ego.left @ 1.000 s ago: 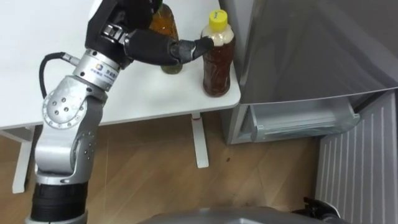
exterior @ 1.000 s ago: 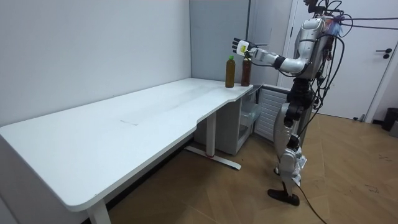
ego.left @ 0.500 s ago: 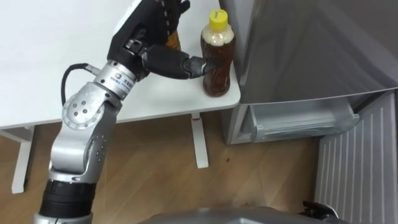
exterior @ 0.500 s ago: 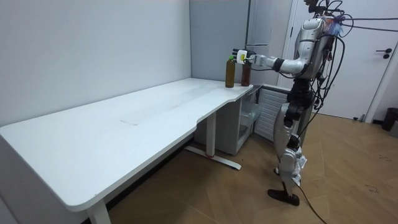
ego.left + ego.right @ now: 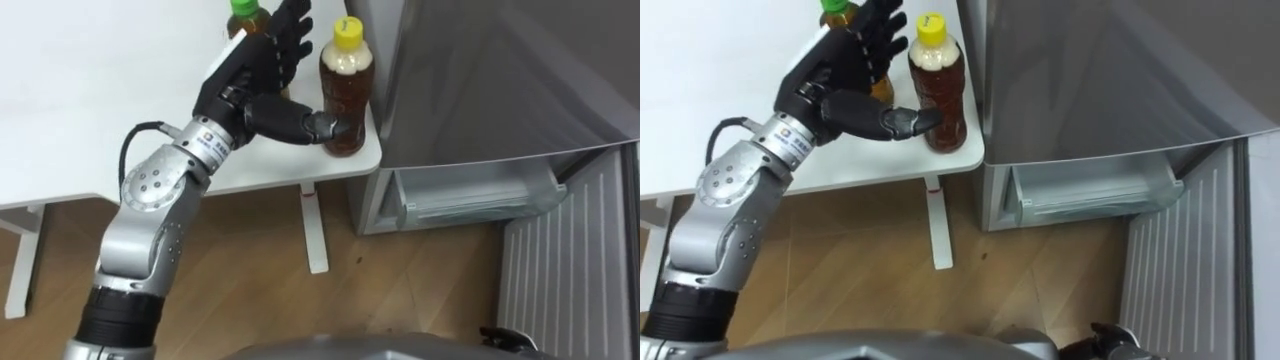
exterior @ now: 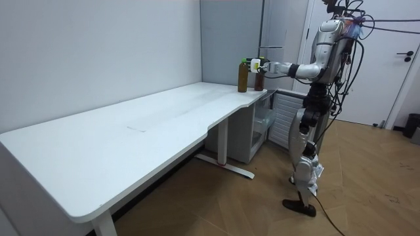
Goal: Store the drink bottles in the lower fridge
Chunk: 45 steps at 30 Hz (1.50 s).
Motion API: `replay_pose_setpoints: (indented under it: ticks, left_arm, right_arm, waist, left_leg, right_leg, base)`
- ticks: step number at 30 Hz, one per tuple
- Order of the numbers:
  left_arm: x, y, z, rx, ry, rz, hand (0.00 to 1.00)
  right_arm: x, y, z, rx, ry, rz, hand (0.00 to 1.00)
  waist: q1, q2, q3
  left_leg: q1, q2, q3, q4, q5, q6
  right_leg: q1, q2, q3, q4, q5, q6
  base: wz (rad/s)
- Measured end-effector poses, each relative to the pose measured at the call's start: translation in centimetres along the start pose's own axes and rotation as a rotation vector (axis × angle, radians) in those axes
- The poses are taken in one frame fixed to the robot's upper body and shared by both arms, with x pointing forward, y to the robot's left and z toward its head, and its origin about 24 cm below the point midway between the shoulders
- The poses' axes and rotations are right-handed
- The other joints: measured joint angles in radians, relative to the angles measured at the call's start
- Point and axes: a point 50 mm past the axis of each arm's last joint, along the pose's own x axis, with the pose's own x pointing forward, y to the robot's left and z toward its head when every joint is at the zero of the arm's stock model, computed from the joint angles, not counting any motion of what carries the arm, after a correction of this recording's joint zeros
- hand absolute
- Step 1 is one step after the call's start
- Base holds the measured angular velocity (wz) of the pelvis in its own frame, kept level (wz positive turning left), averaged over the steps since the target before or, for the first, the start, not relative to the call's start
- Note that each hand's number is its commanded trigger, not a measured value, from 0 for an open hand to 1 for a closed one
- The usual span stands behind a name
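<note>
The left hand [image 5: 255, 85] is spread wide over the right near corner of the bench [image 5: 90, 110]. Its fingers are straight and its thumb reaches right, the tip in front of the yellow-capped bottle [image 5: 348, 75]. That bottle stands upright just beside the fridge [image 5: 480, 80]. The green-capped bottle [image 5: 241, 12] stands just behind the hand. The lower compartment [image 5: 480, 195] of the fridge is open.

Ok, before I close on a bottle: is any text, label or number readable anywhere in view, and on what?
Nothing reads clearly.
Sticker on the wrist behind the left hand: a printed mark and small lettering, too blurred to read.
Yellow-capped bottle: faint mark on the cap, unreadable; no legible label.
Green-capped bottle: mostly hidden by the hand, no print seen.
Fridge, table: no print seen.
</note>
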Motion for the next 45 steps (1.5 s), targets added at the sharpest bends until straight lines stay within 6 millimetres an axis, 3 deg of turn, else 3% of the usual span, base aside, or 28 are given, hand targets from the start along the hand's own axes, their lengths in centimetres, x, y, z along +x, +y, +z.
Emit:
replay_pose_setpoints:
  ticks: [16,32,39,45]
  left_arm:
    - [0.3,-0.6,-1.1,-0.033,0.041,0.004,0.0]
    - [0.8,0.2,-1.8,-0.036,0.076,0.06,0.0]
    - [1.6,0.6,-1.2,-0.023,0.06,0.08,0.0]
    - [2.5,1.4,-2.0,-0.028,0.107,0.1,0.0]
  right_arm:
    - [0.0,0.1,0.3,0.004,-0.009,-0.003,0.0]
    - [0.0,-0.1,0.0,0.001,0.0,-0.013,0.0]
    - [0.0,-0.1,-0.5,-0.038,0.03,-0.015,0.0]
    - [0.0,-0.2,-0.8,-0.077,0.053,-0.03,0.0]
  waist:
    - [-0.021,0.005,-0.0002]
    - [-0.022,0.019,0.0041]
    - [-0.022,0.025,0.0005]
    - [-0.022,0.04,-0.0058]
  left_leg:
    - [0.002,0.0,-0.003,0.001,0.0,0.0]
    - [0.001,0.0,-0.002,0.001,0.0,0.0]
    - [-0.002,0.0,0.0,0.0,0.0,0.0]
    - [0.0,0.0,0.01,0.0,0.0,0.0]
  right_leg:
    - [0.007,0.002,0.005,0.001,0.0,0.0]
    - [-0.002,0.002,0.009,0.002,0.0,0.0]
    - [-0.006,0.002,0.009,0.002,0.0,-0.001]
    - [-0.007,0.002,0.02,0.005,0.0,-0.001]
  base:
    - [0.0]
    - [0.0]
    - [0.0]
    - [-0.06]
